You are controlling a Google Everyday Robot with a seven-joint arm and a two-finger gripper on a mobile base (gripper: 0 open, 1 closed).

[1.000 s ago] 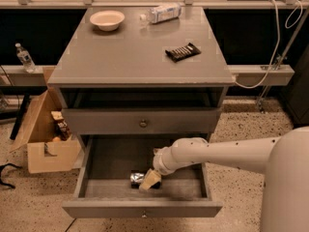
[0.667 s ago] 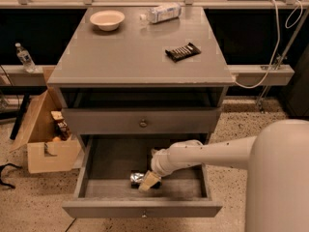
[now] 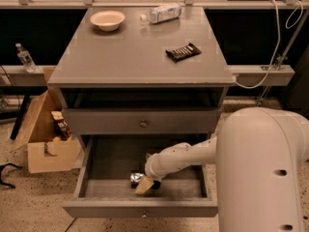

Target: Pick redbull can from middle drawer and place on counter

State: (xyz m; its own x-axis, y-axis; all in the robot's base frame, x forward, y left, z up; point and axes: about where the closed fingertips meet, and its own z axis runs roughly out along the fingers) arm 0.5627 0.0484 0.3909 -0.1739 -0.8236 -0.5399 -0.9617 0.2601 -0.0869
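Observation:
The middle drawer (image 3: pixel 96 187) is pulled open below the cabinet, with a dark grey floor and a flat grey front. The redbull can (image 3: pixel 135 179), small, silver and dented, lies on its side on the drawer floor near the front. My gripper (image 3: pixel 146 183) reaches down into the drawer from the right, its tan fingertips right at the can's right end. The white arm covers part of the can. The counter (image 3: pixel 135 52) is the broad grey cabinet top above.
On the counter stand a white bowl (image 3: pixel 107 19), a clear plastic water bottle (image 3: pixel 161 12) lying down at the back and a dark snack packet (image 3: pixel 183 51). A cardboard box (image 3: pixel 46 139) sits on the floor left of the cabinet. A shut drawer front (image 3: pixel 143 122) overhangs the open drawer.
The arm has shifted left and the gripper has settled lower onto the can's end. The can has not visibly moved.

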